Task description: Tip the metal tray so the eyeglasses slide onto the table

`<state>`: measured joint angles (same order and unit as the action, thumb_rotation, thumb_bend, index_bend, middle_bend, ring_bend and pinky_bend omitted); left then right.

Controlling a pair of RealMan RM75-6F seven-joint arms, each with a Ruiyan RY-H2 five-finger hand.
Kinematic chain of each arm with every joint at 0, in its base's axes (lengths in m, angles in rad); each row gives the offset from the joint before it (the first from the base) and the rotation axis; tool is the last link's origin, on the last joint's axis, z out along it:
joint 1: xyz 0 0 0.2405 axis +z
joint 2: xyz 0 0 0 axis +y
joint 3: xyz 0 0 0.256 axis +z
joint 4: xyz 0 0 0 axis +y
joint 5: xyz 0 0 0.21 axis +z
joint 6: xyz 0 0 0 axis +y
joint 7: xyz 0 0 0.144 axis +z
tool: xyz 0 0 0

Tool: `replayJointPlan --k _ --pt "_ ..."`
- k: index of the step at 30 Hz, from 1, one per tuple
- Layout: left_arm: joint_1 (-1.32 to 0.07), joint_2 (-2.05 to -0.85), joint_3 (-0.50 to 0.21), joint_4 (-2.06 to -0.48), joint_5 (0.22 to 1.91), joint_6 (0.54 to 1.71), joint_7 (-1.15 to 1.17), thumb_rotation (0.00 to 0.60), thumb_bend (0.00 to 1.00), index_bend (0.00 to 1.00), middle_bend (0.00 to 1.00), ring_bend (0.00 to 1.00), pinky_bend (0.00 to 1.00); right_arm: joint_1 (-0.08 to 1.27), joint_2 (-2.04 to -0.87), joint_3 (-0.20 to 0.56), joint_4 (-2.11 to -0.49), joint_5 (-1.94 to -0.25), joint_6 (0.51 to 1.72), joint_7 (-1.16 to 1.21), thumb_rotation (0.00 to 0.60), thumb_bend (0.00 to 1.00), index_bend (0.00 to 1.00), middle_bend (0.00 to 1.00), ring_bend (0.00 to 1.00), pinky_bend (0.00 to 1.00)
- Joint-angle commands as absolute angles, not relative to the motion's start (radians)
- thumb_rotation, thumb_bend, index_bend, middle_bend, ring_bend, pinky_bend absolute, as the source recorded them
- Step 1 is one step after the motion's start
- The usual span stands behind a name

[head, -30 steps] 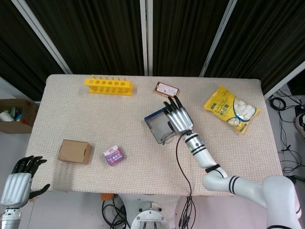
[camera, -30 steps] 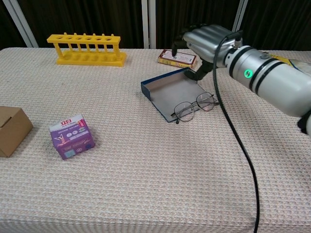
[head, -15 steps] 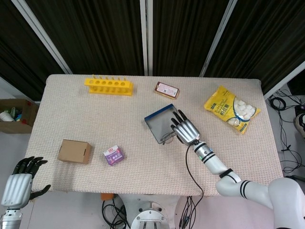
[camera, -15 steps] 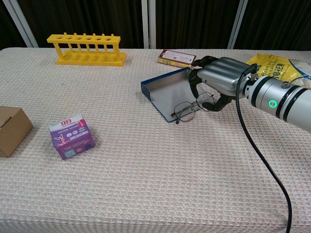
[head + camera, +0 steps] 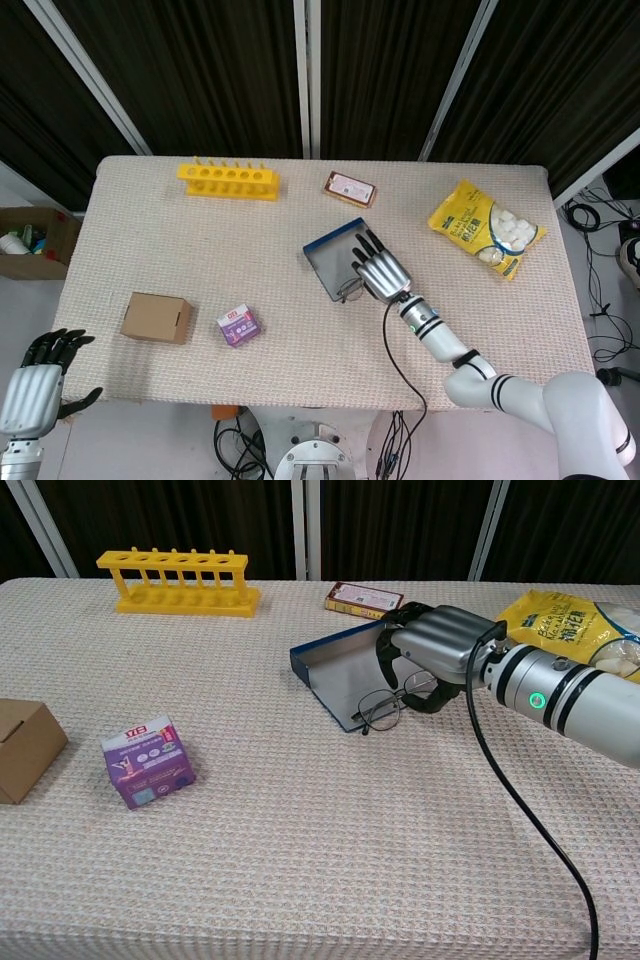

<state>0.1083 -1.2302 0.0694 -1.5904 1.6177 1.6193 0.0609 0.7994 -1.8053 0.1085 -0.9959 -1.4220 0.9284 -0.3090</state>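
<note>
The metal tray (image 5: 328, 262) with a blue outer rim lies flat on the table just right of centre. The eyeglasses (image 5: 348, 292) straddle its near edge; in the chest view one lens of the eyeglasses (image 5: 380, 708) is mostly over that edge and the other is by the tray's (image 5: 335, 665) right side. My right hand (image 5: 380, 272) sits at that right side. In the chest view the right hand's (image 5: 435, 650) fingers curl over the rim into the tray, with the thumb outside it, low by the glasses' right lens. My left hand (image 5: 30, 385) is held above table height by the table's front left corner, holding nothing.
A yellow tube rack (image 5: 228, 181) stands at the back left, a small brown box (image 5: 350, 187) behind the tray, and a yellow snack bag (image 5: 487, 228) at the back right. A purple box (image 5: 239, 325) and a cardboard box (image 5: 157, 318) sit front left.
My right hand came down from the tray's far right corner to its right rim and curled there. The tray and glasses have stayed put. The left hand barely moved.
</note>
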Motion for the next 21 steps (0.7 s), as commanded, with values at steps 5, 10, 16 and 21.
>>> replayJointPlan --k 5,10,16,21 --pt "0.112 -1.234 0.071 -1.581 1.618 1.623 0.052 0.6 0.09 0.26 0.2 0.12 0.14 0.805 -1.83 0.108 -0.954 -1.439 0.941 -0.264 0.6 0.4 0.61 0.3 0.02 0.0" --pt "0.113 -1.237 0.072 -1.576 1.62 1.624 0.05 0.6 0.1 0.26 0.2 0.12 0.14 0.797 -1.816 0.091 -0.963 -1.472 0.974 -0.241 0.6 0.45 0.73 0.33 0.05 0.0" --pt "0.115 -1.237 0.072 -1.576 1.62 1.627 0.049 0.6 0.1 0.26 0.2 0.12 0.14 0.776 -1.699 0.054 -1.136 -1.54 1.036 -0.211 0.6 0.45 0.75 0.33 0.06 0.0" --pt "0.109 -1.243 0.073 -1.576 1.628 1.619 0.051 0.6 0.1 0.26 0.2 0.12 0.14 0.755 -1.624 0.029 -1.284 -1.571 1.062 -0.196 0.6 0.46 0.75 0.33 0.06 0.0"
